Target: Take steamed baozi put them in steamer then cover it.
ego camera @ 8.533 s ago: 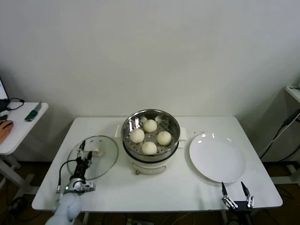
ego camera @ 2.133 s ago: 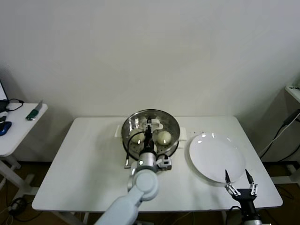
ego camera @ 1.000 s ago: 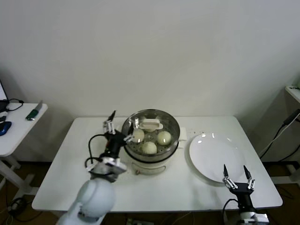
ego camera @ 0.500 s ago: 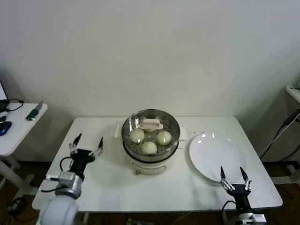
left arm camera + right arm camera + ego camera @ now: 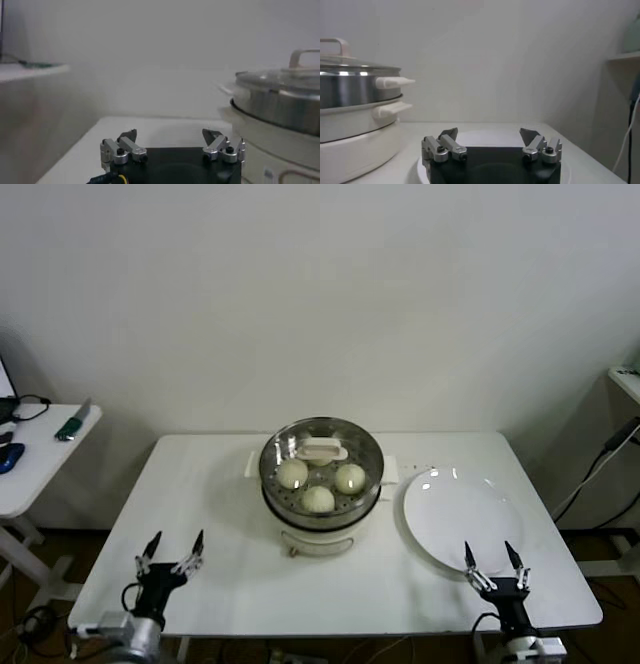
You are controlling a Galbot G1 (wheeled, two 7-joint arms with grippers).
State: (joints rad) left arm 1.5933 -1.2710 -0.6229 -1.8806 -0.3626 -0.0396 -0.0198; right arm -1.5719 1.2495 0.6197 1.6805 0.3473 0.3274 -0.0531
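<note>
Steamed baozi sit in the steamer under the cover; the task looks done. Left gripper and right gripper, both spread empty, hover at the table's front corners; nothing more seems needed

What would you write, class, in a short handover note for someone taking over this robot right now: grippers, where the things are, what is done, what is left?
Left gripper: open, empty, at the table's near left edge.
Right gripper: open, empty, at the near right edge, just in front of the white plate, which is bare.
Steamer: mid-table on its white pot base; three baozi show inside through the glass, a fourth is hidden under the handle.
Cover: seated on the steamer, handle up.
Done: buns loaded, lid on.
Left: nothing visible; just check the lid sits flush.
</note>
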